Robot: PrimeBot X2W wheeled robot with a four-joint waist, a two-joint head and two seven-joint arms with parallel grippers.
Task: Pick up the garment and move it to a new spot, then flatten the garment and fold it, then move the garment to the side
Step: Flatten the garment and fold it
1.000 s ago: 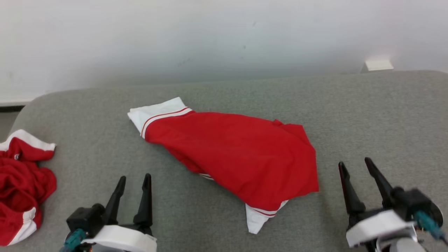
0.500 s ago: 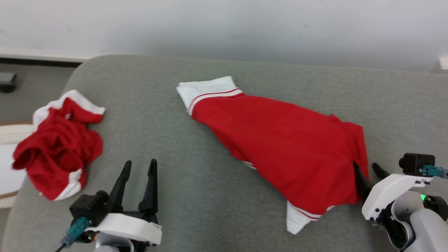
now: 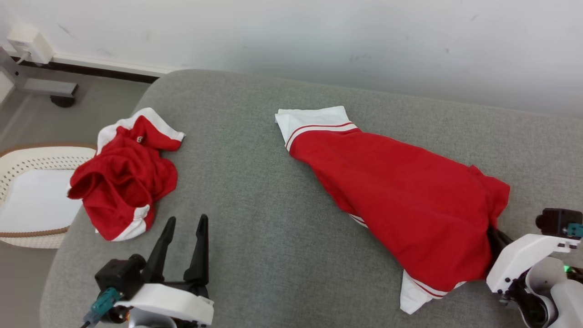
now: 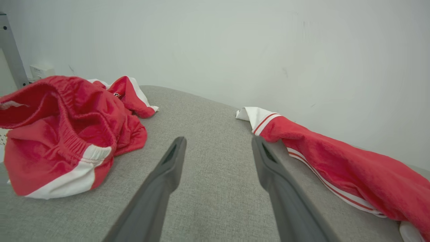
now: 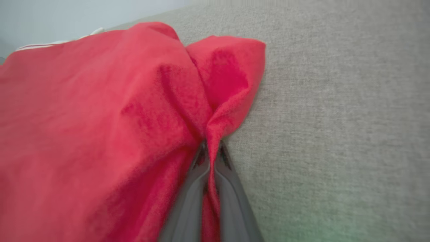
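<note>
Right gripper (image 5: pixel 210 149) has clamped garment (image 3: pixel 401 196) edge; left gripper (image 3: pixel 186 219) gapes above bare cushion (image 3: pixel 255 205)

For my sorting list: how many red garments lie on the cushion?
2: a flat garment at right, pinched by the right tool; a crumpled garment at left.

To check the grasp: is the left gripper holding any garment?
No, the left gripper stands open over the grey cushion, nothing between its fingers.
</note>
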